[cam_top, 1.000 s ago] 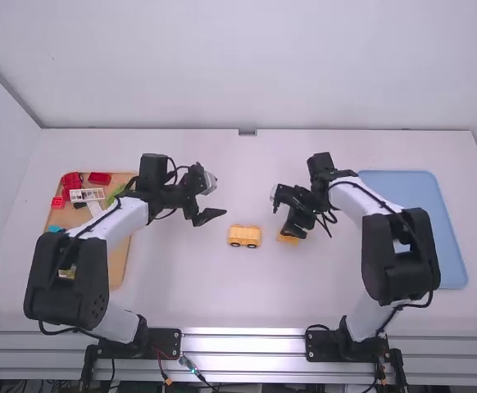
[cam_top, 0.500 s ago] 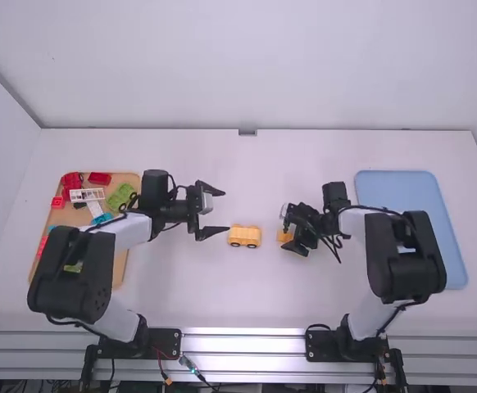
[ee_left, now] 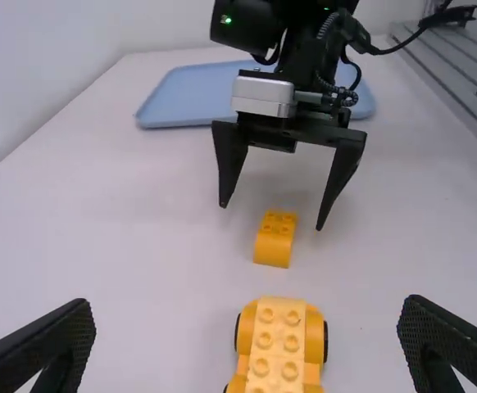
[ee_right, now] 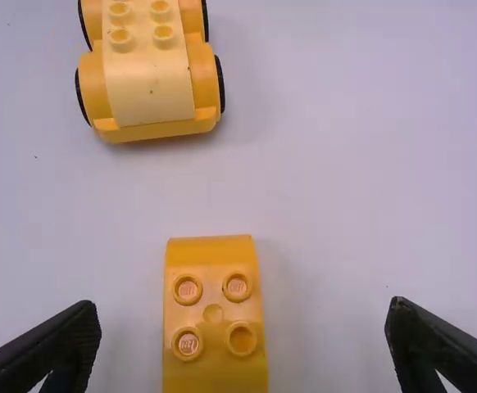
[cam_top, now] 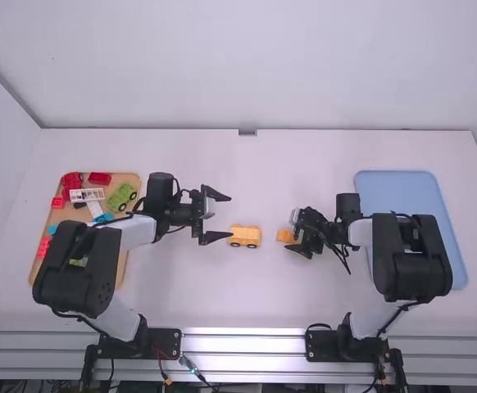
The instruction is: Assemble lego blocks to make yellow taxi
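Observation:
On the table between the arms stands a yellow wheeled car base [cam_top: 244, 237], studs up; it shows in the left wrist view as a car base [ee_left: 278, 348] and in the right wrist view as a car base [ee_right: 148, 82]. My left gripper [cam_top: 222, 218] is open just left of it; the left gripper [ee_left: 247, 348] holds nothing. A small orange block with a curved end [cam_top: 286, 236] lies right of the car, apart from it. My right gripper [cam_top: 296, 231] is open over that block [ee_right: 214, 315], and nothing is gripped by the right gripper [ee_right: 243, 348].
At the far left an orange tray [cam_top: 119, 274] holds red bricks, a white lattice piece [cam_top: 87, 195], a green wheeled base [cam_top: 122, 196] and several other pieces. A light blue tray [cam_top: 423, 192] lies at the right, partly under the right arm.
My left gripper has turned its open fingers toward the car base. My right gripper has drawn back to the right, and the orange block now shows more fully. The car has stayed put.

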